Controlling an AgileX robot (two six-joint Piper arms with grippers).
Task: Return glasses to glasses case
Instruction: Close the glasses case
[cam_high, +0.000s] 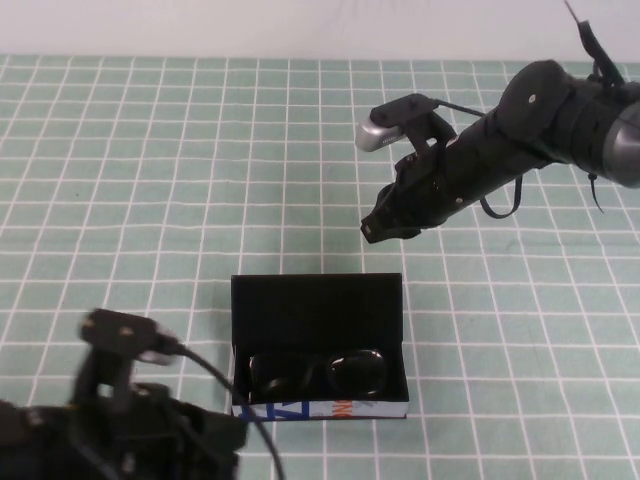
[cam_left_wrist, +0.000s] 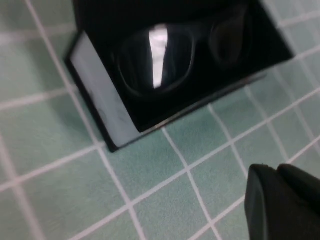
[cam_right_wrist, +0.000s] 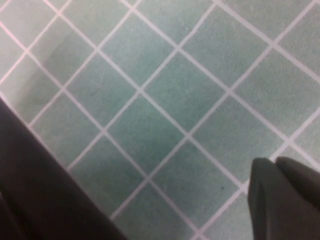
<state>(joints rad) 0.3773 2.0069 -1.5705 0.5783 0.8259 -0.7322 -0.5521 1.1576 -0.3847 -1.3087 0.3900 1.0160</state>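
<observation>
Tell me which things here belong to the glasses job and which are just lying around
Job: glasses inside the open glasses case; right gripper, shut, raised beyond the case; left gripper, near the case's front-left.
Lying about: only the green grid mat.

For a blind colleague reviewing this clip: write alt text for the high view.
A pair of black glasses lies inside an open black glasses case, lid raised, on a green grid-patterned mat. The right claw, shut and empty, hangs above the mat beyond the case; the left claw sits low at the near edge, beside the case's left front corner.
</observation>
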